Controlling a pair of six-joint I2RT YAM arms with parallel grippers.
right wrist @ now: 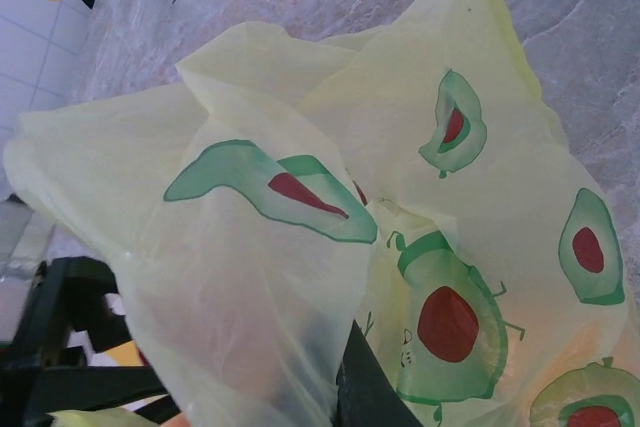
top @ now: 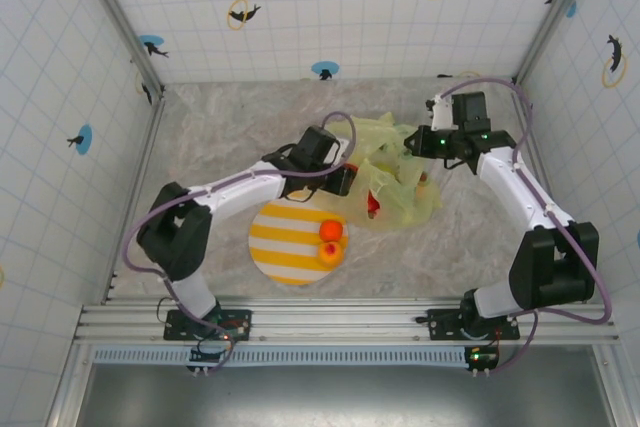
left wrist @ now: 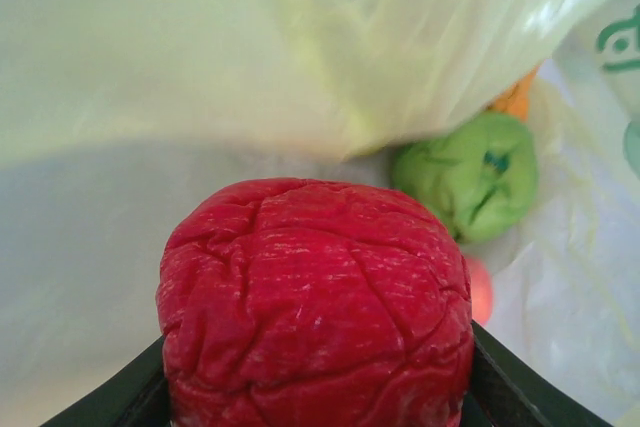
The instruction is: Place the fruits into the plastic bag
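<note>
Top external view: the left gripper (top: 355, 187) reaches across the far edge of the striped plate (top: 280, 247) to the mouth of the plastic bag (top: 400, 172). The bag lies crumpled on the table (top: 210, 137), just right of the plate. A red fruit (top: 373, 204) shows at the bag's near opening, at the tip of that gripper. Two orange fruits (top: 330, 240) sit touching each other on the plate's right side, outside the bag. The right gripper (top: 428, 144) meets the bag at its far right edge, where the film stands raised off the table.

Left wrist view: the left gripper (left wrist: 315, 402) is clamped on the red fruit (left wrist: 315, 297), with its dark fingers (left wrist: 515, 392) pressed against both flanks. The fruit's skin is wrinkled. Translucent bag film (left wrist: 300, 47) surrounds it above and on both sides. A green fruit (left wrist: 465, 175) lies inside the bag, beyond and to the right, apart from the red one. A pinkish-red fruit (left wrist: 481, 289) peeks out just below the green one, mostly hidden by the red fruit.

Right wrist view: bag film (right wrist: 300, 197) printed with avocado halves bunches toward the camera. One dark finger (right wrist: 365, 392) shows at the bottom beneath the film, the other is covered. The right gripper appears pinched on the bag's edge.
</note>
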